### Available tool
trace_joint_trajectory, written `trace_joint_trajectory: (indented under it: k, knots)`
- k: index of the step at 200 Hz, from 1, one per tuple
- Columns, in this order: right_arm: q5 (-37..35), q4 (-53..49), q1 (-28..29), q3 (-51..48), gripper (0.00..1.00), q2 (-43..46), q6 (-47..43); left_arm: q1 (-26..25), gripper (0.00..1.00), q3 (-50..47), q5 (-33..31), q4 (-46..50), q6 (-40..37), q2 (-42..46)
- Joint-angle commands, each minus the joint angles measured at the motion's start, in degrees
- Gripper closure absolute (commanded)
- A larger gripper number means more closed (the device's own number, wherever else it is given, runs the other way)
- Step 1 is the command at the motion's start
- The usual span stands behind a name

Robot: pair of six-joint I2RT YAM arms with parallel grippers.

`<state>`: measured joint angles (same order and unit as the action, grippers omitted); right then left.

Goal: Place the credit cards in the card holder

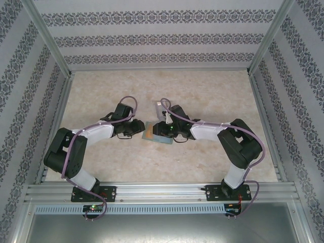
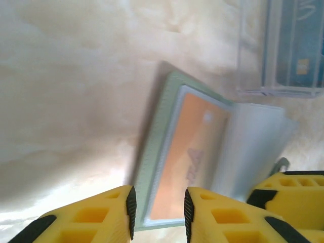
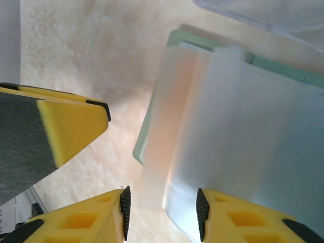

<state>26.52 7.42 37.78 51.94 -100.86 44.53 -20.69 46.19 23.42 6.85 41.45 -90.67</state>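
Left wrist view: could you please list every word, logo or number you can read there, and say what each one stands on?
Orange card in the sage-green card holder: a grey mark, too blurred to read.
Blue card in the clear case: pale strokes near the top and a small yellow patch, too blurred to read.
No text here can be read.
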Motion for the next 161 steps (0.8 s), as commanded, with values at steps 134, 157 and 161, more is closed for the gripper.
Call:
trace_joint_trajectory:
  k: [134, 157, 161]
  knots:
    - [4.8, 6.7, 1.5, 12.0, 0.56, -11.9, -2.6, 3.2, 0.61, -1.4, -1.0, 0.0, 0.6, 6.0]
    - [6.3, 7.3, 1.8, 15.7, 0.57, -14.4, -1.9, 4.0, 0.61, -2.5, -2.4, 0.5, 1.7, 8.1]
    - [6.7, 7.3, 1.9, 16.4, 0.57, -14.8, -1.7, 4.3, 0.61, -2.7, -2.7, 0.7, 1.8, 8.4]
